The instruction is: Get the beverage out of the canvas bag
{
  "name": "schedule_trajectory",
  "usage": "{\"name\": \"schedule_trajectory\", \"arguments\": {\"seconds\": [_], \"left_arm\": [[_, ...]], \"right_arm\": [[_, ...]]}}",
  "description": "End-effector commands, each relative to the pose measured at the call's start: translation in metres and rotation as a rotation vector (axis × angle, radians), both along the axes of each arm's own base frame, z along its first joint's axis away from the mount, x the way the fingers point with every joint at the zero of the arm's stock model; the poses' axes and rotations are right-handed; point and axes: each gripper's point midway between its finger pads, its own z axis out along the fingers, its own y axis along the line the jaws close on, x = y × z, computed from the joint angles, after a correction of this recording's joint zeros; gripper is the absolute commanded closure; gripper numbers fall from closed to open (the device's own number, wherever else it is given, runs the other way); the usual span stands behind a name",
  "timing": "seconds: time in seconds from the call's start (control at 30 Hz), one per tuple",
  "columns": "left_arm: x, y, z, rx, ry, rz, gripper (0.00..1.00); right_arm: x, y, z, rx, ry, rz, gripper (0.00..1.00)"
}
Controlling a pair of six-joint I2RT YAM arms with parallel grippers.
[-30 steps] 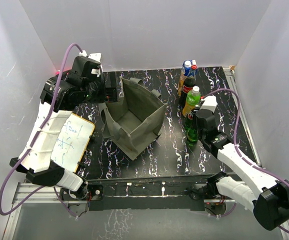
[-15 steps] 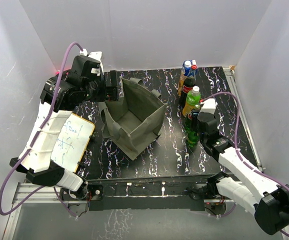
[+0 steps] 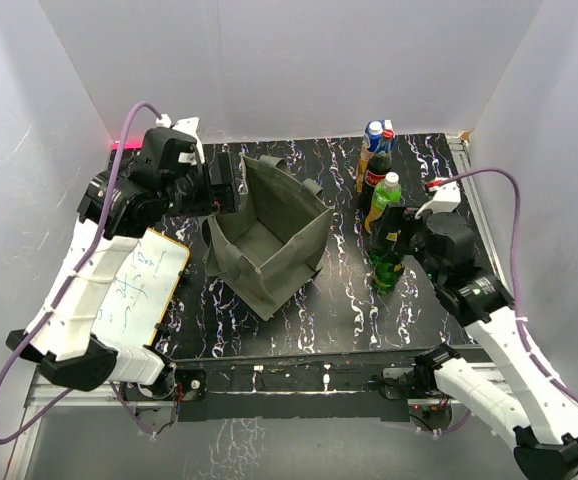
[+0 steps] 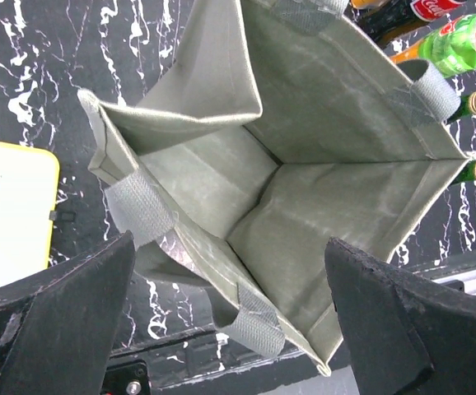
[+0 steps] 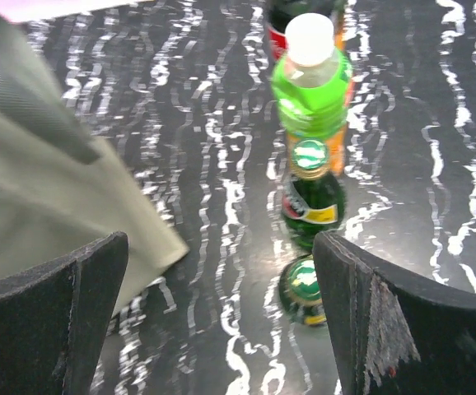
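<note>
The olive-grey canvas bag (image 3: 269,235) stands open at mid-table, and its inside (image 4: 320,164) shows only bare fabric. Beverages stand in a row to its right. Two dark green bottles (image 3: 384,268) are nearest, seen from above (image 5: 302,288) (image 5: 314,202). Behind them come a bright green white-capped bottle (image 3: 384,198) (image 5: 310,78) and a cola bottle (image 3: 374,172). My right gripper (image 3: 393,238) (image 5: 221,243) hangs open above the dark green bottles, holding nothing. My left gripper (image 3: 227,180) (image 4: 230,243) is open over the bag's back-left rim.
A blue-topped drink (image 3: 377,133) stands at the far end of the bottle row, near the back wall. A white board with a yellow edge (image 3: 139,285) lies left of the bag, under the left arm. White walls close in the black marbled table (image 3: 329,310).
My right gripper has opened off the near dark green bottle and lifted back, leaving it upright on the table. The left arm has shifted slightly toward the bag.
</note>
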Motion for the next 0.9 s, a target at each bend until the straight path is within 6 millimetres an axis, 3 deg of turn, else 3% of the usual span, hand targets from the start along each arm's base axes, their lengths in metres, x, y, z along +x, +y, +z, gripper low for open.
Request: {"name": "schedule_trajectory", "arguments": {"seconds": [0.0, 0.07, 0.17, 0.27, 0.4, 0.57, 0.73, 0.87], "left_arm": [[-0.018, 0.006, 0.010, -0.081, -0.044, 0.005, 0.03], [-0.021, 0.016, 0.007, -0.056, -0.063, 0.028, 0.03], [-0.024, 0.025, 0.012, -0.042, -0.089, 0.046, 0.03], [-0.025, 0.027, 0.022, -0.042, -0.105, 0.050, 0.03], [-0.026, 0.028, 0.051, -0.102, -0.149, 0.079, 0.03], [-0.036, 0.028, 0.093, -0.240, -0.252, 0.090, 0.03], [-0.051, 0.047, 0.131, -0.334, -0.400, 0.131, 0.03], [-0.059, 0.059, 0.141, -0.357, -0.454, 0.163, 0.03]], "right_arm": [[-0.042, 0.033, 0.031, 0.224, 0.129, 0.150, 0.02], [-0.061, 0.041, 0.033, 0.251, 0.204, 0.212, 0.02], [-0.076, 0.037, 0.062, 0.309, 0.174, 0.200, 0.02], [-0.088, 0.014, 0.114, 0.369, 0.044, 0.107, 0.02], [-0.114, -0.003, 0.190, 0.345, -0.142, 0.151, 0.02], [-0.144, -0.025, 0.256, 0.421, -0.263, 0.106, 0.02], [-0.159, -0.024, 0.280, 0.466, -0.310, 0.145, 0.02], [-0.159, -0.029, 0.283, 0.520, -0.318, 0.105, 0.02]]}}
